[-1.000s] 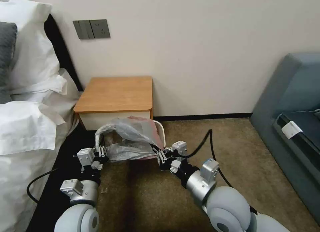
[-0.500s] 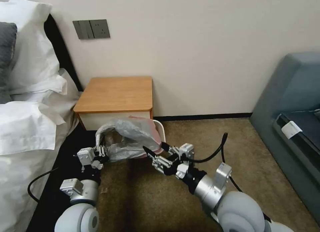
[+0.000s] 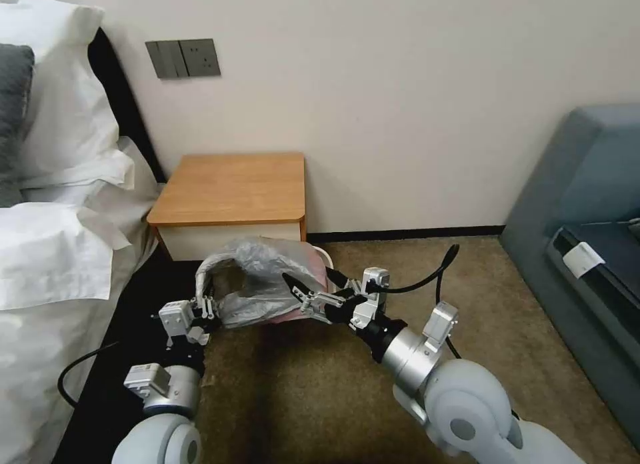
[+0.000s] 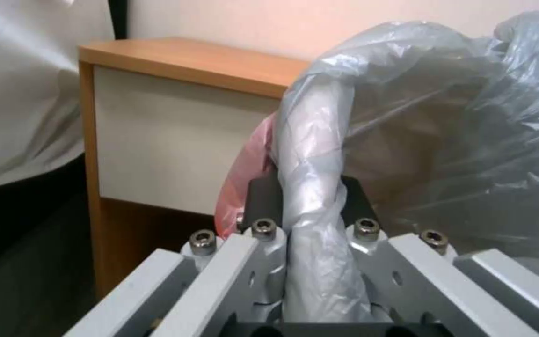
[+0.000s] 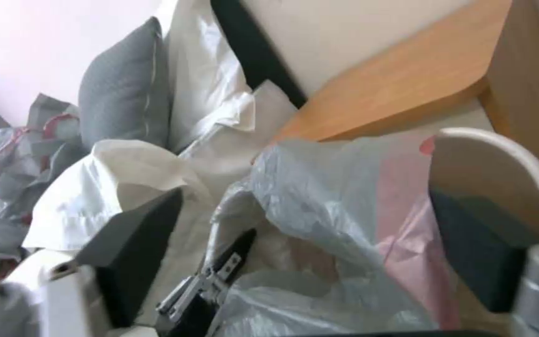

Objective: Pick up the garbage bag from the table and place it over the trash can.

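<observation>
Head view: I see the trash can (image 3: 325, 256) mostly hidden under the garbage bag (image 3: 263, 281), only a white rim corner showing, in front of the table (image 3: 230, 187). Bag crinkled, silvery-grey, pink at the edge. Right gripper (image 3: 312, 292) spread wide at its right side.

Left wrist view: left gripper (image 4: 312, 206) clamped on a bunched bag strand.

Right wrist view: rim (image 5: 506, 159) partly cut off.
</observation>
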Available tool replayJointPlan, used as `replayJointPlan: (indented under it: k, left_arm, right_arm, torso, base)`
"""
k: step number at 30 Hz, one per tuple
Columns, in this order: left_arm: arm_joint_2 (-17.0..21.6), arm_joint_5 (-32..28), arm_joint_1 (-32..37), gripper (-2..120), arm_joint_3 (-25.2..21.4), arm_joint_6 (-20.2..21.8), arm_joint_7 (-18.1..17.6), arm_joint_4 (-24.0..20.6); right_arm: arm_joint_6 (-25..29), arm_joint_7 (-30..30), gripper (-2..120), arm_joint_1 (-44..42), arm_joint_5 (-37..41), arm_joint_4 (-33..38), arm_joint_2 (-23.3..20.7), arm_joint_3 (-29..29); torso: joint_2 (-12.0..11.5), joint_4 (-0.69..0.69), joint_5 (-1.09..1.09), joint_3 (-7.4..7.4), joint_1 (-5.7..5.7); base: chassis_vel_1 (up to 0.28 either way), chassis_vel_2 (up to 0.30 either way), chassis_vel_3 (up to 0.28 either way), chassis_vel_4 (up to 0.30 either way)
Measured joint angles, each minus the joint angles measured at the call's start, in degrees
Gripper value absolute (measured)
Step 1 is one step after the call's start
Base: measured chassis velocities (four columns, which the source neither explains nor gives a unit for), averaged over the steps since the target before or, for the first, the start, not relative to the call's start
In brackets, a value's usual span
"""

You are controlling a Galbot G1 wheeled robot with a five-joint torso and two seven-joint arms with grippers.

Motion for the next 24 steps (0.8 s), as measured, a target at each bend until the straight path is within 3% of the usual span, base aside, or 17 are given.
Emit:
replayJointPlan:
  k: [13,16,24]
  left_arm:
    - [0.1,-0.1,-0.2,6,-0.1,0.0,0.0,-0.4]
    - [0.1,-0.2,-0.3,6,-0.2,0.0,0.0,-0.5]
    - [0.1,-0.3,-0.2,6,-0.1,0.0,0.0,-0.9]
  right_arm:
    - [0.2,0.0,46,0.6,-0.9,-0.6,0.1,-0.6]
    - [0.4,0.0,32,0.7,-1.1,-0.7,0.0,-0.6]
    - [0.5,0.2,9,1.0,-1.5,-0.9,0.0,-0.8]
  torso:
    - [0.0,0.0,0.0,0.0,0.0]
    - [0.0,0.0,0.0,0.0,0.0]
    - [0.0,0.0,0.01,0.0,0.0]
  base:
    - [0.0,0.0,0.0,0.0]
    - [0.0,0.0,0.0,0.0]
    - [0.0,0.0,0.0,0.0]
